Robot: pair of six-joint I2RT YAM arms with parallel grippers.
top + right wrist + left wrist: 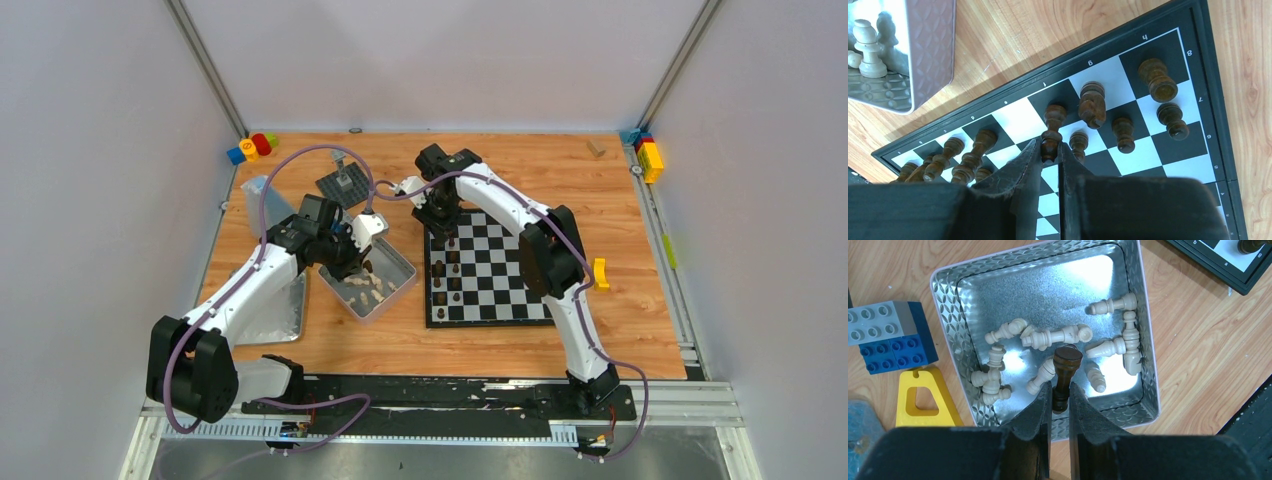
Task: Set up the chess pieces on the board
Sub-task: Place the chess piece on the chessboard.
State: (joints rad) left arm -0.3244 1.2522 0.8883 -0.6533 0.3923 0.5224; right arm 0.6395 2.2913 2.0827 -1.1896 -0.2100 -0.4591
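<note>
Clearly, both tools are pressed together on a piece. The left tool (1060,392) pinches a dark piece (1065,375) by its slim part, and the wide round end sticks out beyond the fingertips. This piece hangs over the back left part of the tin (945,300), above the cream pieces (1053,336) that lie on their sides inside.

The right tool (1050,150) pinches a taller dark piece (1050,142) by its upper part. It is over the board (1215,90), among other dark pieces that stand in two loose rows near one edge. I cannot tell if its foot touches the square.

I judge that these pieces are light, hard and smooth, like turned wood. They will not bend or break easily, but the round shape can slip or turn between flat fingers. The narrow neck under the head seems the best place to hold. The foot is small, so a piece may fall over if it is let go while tilted, and the neighbours stand close.

The board lies flat on the table (640,340), just beside the tin.
</note>
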